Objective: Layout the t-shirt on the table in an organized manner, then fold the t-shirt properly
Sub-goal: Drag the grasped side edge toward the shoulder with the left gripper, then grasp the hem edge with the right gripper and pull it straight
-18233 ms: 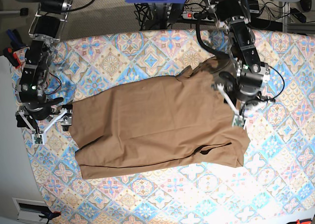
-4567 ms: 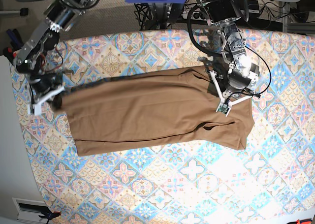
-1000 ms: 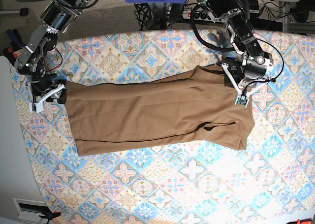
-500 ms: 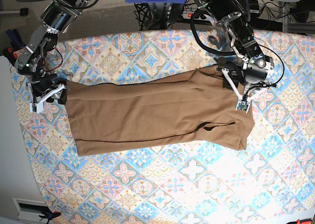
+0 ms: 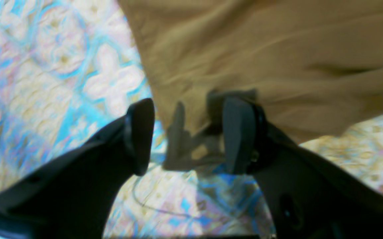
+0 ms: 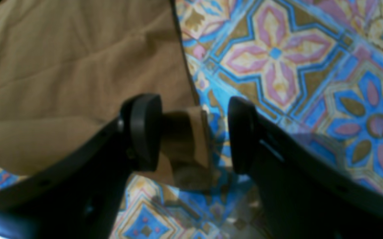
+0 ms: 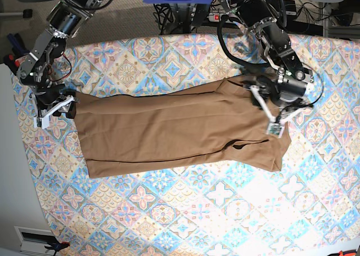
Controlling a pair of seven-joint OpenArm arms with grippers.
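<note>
t-shirt (image 7: 180,129) plain tan, spread flat on surface (image 7: 169,222) (no readable print). Left gripper (image 5: 188,132) jaws released; right gripper (image 6: 194,132) jaws apart, fabric corner between.

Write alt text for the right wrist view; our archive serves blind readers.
The right gripper, jaws apart, straddles a small folded corner of the tan t-shirt lying on the tile-patterned table. The fabric touches neither finger.

No text, label or number can be read anywhere (views are blurry).
</note>
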